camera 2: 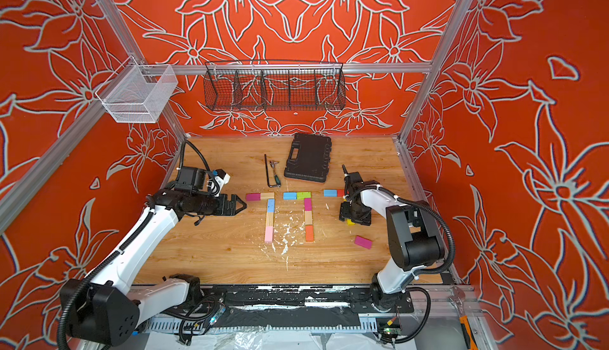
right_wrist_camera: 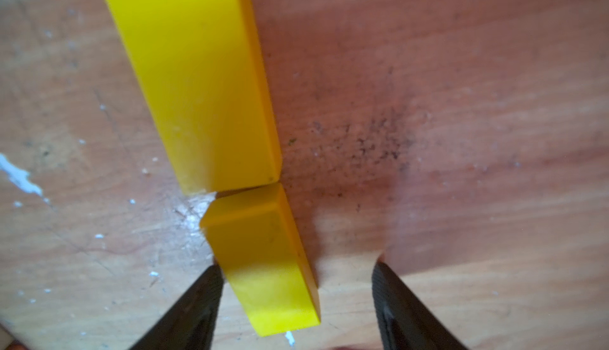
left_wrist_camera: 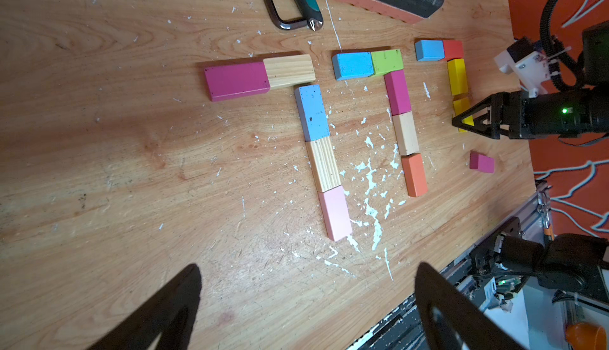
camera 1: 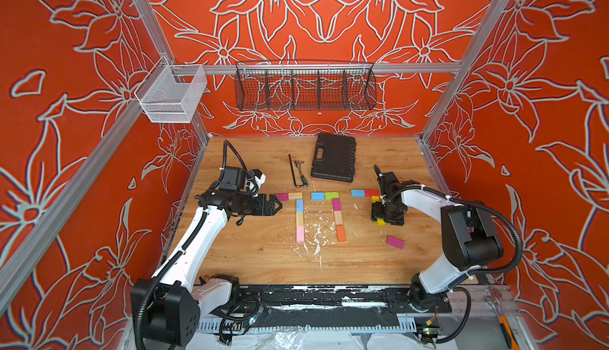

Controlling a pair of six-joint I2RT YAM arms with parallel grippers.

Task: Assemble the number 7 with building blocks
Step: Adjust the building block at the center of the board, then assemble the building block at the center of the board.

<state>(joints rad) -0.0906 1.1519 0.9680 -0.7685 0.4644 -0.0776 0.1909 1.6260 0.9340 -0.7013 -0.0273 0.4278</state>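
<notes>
Fingers [right_wrist_camera: 194,308] of the right gripper [right_wrist_camera: 296,266], seen from the right wrist, stand apart astride a yellow block [right_wrist_camera: 263,259], clamping nothing; it lies end to end, slightly askew, with a second yellow block [right_wrist_camera: 194,78]. From the left wrist, the left gripper [left_wrist_camera: 308,266] gapes wide and empty. In both top views, nearer the robot than the black case [camera 1: 333,158], a seven with a pink foot [camera 1: 299,206] and a seven with an orange foot [camera 1: 336,204] look complete; the third seven [camera 1: 357,193] has two across and only two yellows down, so one block seems wanting, perhaps the loose magenta block [camera 1: 394,242].
</notes>
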